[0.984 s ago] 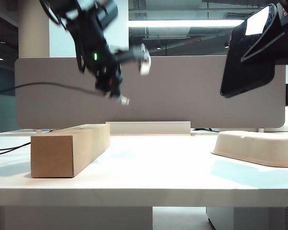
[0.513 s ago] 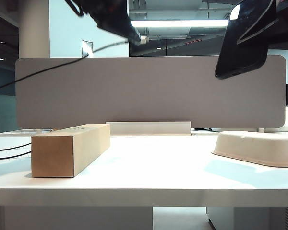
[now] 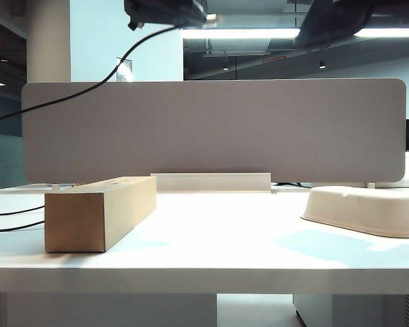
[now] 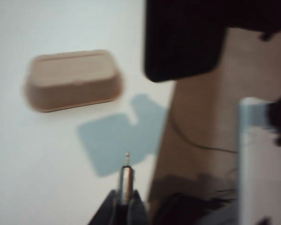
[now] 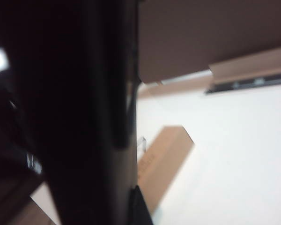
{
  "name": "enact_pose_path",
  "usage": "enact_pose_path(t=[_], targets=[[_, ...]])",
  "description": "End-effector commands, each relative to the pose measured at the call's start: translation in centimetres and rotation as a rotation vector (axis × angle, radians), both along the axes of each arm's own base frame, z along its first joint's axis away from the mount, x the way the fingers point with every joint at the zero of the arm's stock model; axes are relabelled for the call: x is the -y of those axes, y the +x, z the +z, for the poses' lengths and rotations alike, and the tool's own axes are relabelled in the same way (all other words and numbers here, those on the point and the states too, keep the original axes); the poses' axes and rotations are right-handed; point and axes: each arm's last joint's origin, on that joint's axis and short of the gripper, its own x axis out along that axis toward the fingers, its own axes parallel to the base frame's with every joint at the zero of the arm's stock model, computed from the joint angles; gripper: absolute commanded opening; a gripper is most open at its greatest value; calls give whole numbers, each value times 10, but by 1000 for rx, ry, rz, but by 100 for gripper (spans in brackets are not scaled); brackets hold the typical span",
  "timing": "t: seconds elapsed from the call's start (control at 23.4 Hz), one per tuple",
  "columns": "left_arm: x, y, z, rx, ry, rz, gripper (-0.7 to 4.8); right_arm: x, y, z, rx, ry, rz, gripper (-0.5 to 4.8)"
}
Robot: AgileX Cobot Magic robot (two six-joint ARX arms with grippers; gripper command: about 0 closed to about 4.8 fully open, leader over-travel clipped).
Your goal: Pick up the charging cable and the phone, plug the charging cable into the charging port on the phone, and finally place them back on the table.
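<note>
Both arms lifted to the top of the exterior view

We see the left gripper (image 3: pixel 191 15) risen from beside the divider to the upper edge, its charging cable (image 3: pixel 88 92) now trailing below it; the right gripper (image 3: pixel 341 10) has carried the phone (image 3: pixel 327 20) up, mostly out of sight.

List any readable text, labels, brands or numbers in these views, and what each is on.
None readable.
Cardboard box: no print visible on its faces.
Pale tray: plain.
Phone, in the shut right gripper high above the table: dark, blurred, no logo legible.
Charging cable plug, in the shut left gripper: no marking visible.
Wall sign behind the divider: too small.
</note>
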Motion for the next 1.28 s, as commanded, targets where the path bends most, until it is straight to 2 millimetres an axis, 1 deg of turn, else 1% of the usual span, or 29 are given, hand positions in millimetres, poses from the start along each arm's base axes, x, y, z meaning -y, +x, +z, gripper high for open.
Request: enact_pose_path(t=[0.04,0.26,0.43,0.73,0.86,0.94,0.98,1.11,1.28], targets=[[0,-7,4,-91,-111,-119,-6,1,-6,16,68,93,10,-5],[0,-13,9,-194,-300,-311,-6,2,-12,30,97,244,45,-5],[0,-14,11,-205,-344,-358,-6,3,-16,40,137,346,93,-5],[2,-14,12,-205,-389,-404,-6,3,-21,49,145,469,150,-5],[8,-16,13,-190,-393,-428,-6,2,-22,50,146,486,161,-5],[16,-18,14,-173,-394,-449,-6,-2,-23,50,140,490,185,-5],[24,-19,15,-173,-395,-464,-6,-5,-24,50,133,493,204,-5],[34,-21,18,-159,-370,-437,-6,-8,-25,51,143,504,210,-5],[39,-17,19,-181,-299,-285,-6,-7,-26,52,155,505,212,-5]])
